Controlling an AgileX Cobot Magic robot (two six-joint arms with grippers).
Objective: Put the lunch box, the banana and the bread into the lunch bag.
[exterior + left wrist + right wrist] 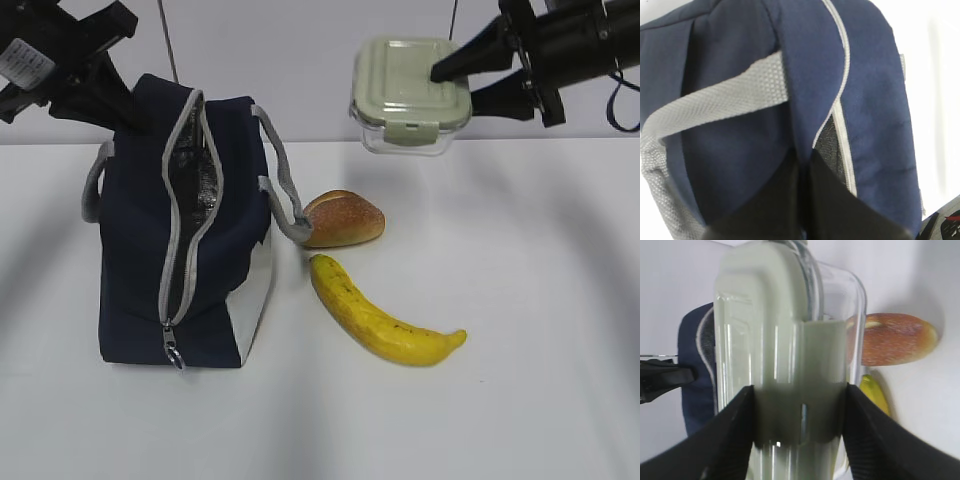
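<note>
The navy lunch bag [140,250] stands at the left with its zipper open, showing silver lining. My left gripper [128,112] is shut on the blue fabric at the bag's top rim; in the left wrist view the left gripper [807,162] pinches that edge of the lunch bag [740,50] beside a grey handle. My right gripper [455,88] is shut on the green-lidded lunch box [405,90], held in the air right of the bag. Its black fingers clamp the lunch box [770,315] from both sides. The bread [343,218] and banana [375,318] lie on the table next to the bag.
The white table [520,380] runs back to a pale wall. The bag's metal zipper pull [174,352] hangs at its front lower end. A grey handle [285,195] droops toward the bread. In the right wrist view the bread [895,340] and banana [875,392] show below the box.
</note>
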